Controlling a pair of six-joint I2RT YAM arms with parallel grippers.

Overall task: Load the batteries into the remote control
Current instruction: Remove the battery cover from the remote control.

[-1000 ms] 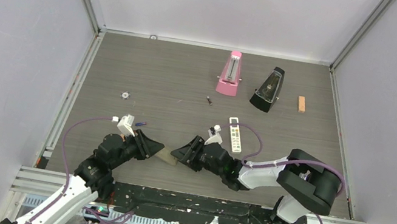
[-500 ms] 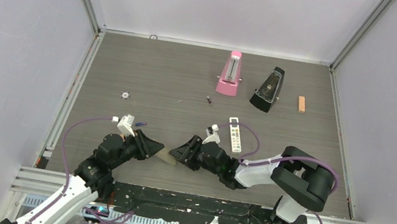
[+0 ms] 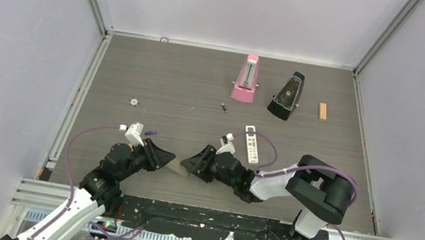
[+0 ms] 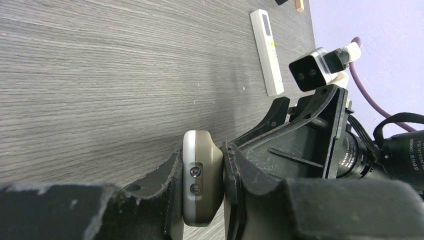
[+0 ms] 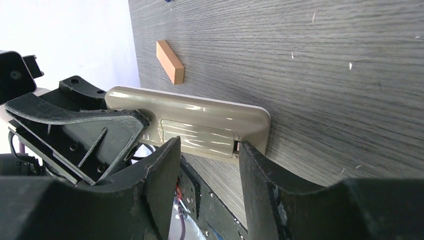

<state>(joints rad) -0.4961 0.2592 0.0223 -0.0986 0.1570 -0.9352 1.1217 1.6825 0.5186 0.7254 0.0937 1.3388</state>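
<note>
Just left of the broad white remote (image 3: 251, 144), and nearer the arm bases than it, the remote control (image 3: 177, 166) is held between the two arms. Its long axis runs left to right, from one arm to the other. The left fingers (image 4: 167, 190) are clamped on its left end, pinching it across its thickness. The right fingers (image 5: 160, 170) stand apart, straddling the battery cover (image 5: 197, 137) along the remote's length. One tip sits at the cover's end seam, though the right wrist view is too close to tell whether it presses there.

The cover is on, so I judge that opening it comes first. The right arm faces the grey-beige back and looks best placed to slide the cover off lengthwise.

The batteries lie loose on the desk (image 3: 177, 81): a dark one (image 3: 224, 107) just beyond the broad remote, and a bluish-purple one (image 3: 151, 132) well to its left. The desk is flat grey wood grain, with open room left of the broad remote.
</note>
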